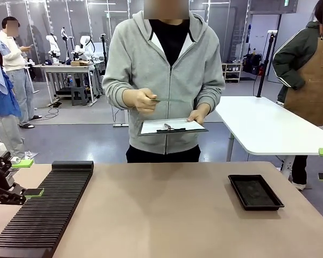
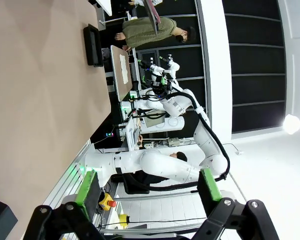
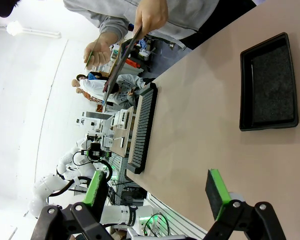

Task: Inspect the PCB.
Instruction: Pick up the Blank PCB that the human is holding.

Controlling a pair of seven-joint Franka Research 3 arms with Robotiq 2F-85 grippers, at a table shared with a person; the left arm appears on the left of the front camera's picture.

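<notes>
At the top middle of the front view, a person holds the PCB (image 1: 169,100) flat in one hand (image 1: 141,100), just above a clipboard (image 1: 172,127). My left gripper (image 1: 28,177) sits at the left edge, fingers spread wide, holding nothing. My right gripper (image 3: 157,195) is spread wide and empty too, above the table (image 3: 200,125). The black tray (image 3: 267,82) lies at the upper right.

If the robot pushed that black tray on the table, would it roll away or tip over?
Probably neither: the black tray lies flat and low, so it would likely slide on the smooth table. Its thin walls suggest it is light.
</notes>
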